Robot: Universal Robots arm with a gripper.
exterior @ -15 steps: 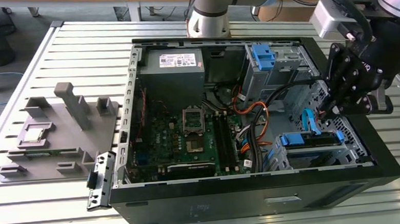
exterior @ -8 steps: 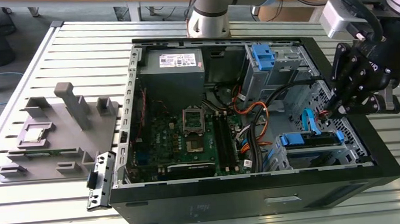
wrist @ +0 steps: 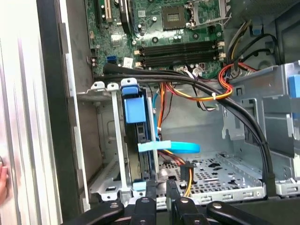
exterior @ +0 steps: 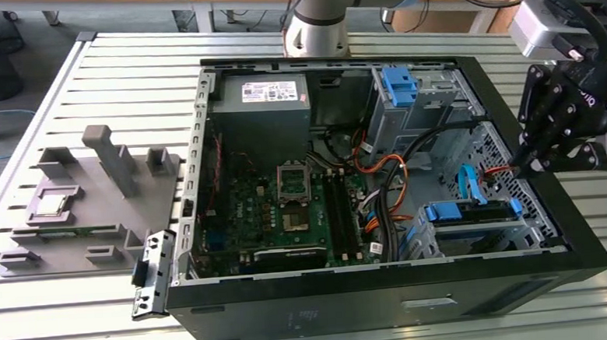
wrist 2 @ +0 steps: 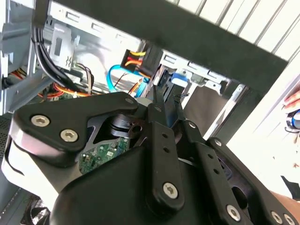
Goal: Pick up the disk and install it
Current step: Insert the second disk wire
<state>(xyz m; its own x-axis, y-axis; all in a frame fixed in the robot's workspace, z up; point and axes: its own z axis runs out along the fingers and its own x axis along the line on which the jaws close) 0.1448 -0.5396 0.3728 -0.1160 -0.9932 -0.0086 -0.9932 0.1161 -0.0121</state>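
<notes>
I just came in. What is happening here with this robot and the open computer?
A robot arm's gripper hangs over the open computer case, at the drive cage by its wall. The disk, with its blue bracket, appears to stand already in that cage, right beside the gripper.

A slatted metal table (exterior: 121, 70) carries an open computer case (exterior: 342, 312) beside a grey fixture tray (exterior: 159, 197).

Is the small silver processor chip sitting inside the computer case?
No, the processor chip lies on the grey fixture, outside the computer case on the exterior view's left.
</notes>
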